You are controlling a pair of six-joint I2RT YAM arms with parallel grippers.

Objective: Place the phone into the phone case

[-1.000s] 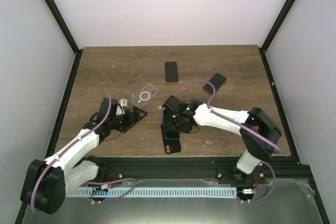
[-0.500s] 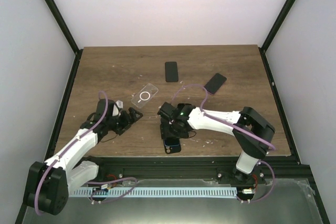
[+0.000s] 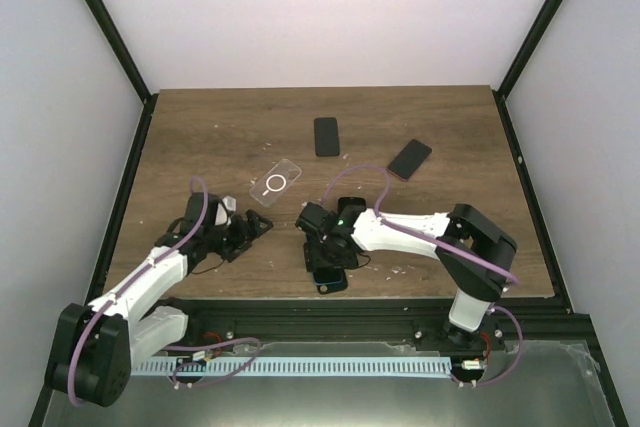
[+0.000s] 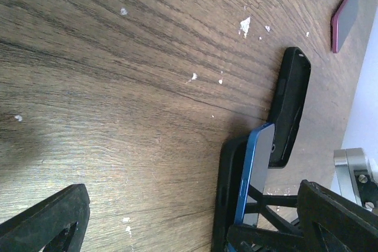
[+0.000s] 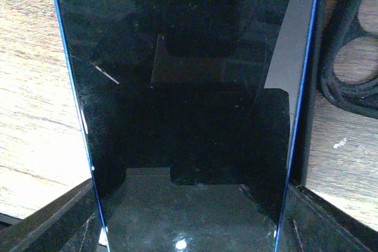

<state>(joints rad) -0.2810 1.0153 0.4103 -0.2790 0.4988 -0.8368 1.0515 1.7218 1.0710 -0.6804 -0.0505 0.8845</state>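
- down at the right gripper (image 3: 325, 253): clamped across a blue-edged glass-faced phone (image 5: 189, 116), one black finger (image 5: 53, 225) on each long side, low over the near middle of the brown wooden table (image 3: 200, 137).
- from the right wrist, little but dark screen, filling the view top to bottom, thin blue rim down both sides.
- from the left wrist, same phone (image 4: 255, 166) seen edge-on, tipped up off the wood rather than lying flat.
- just behind it, flat on the table: the black rubbery phone case (image 4: 290, 104), one end overlapped by the phone; seated in it or only leaning against it, cannot tell.
- over to the left gripper (image 3: 258, 226): spread wide, holding nothing, close beside the phone on its left, fingers (image 4: 56, 219) pointed that way, touching neither phone nor case.
- further back, beyond the left gripper: a clear plastic case with a white ring (image 3: 277, 183), flat on the wood, nothing touching it.
- at the back centre, a black slab phone (image 3: 326, 136), lying alone.
- right of that, a maroon-edged dark phone (image 3: 410, 159), set at an angle, well apart from both grippers.
- and small white flecks (image 4: 245, 26) scattered over the wood grain near the black case.
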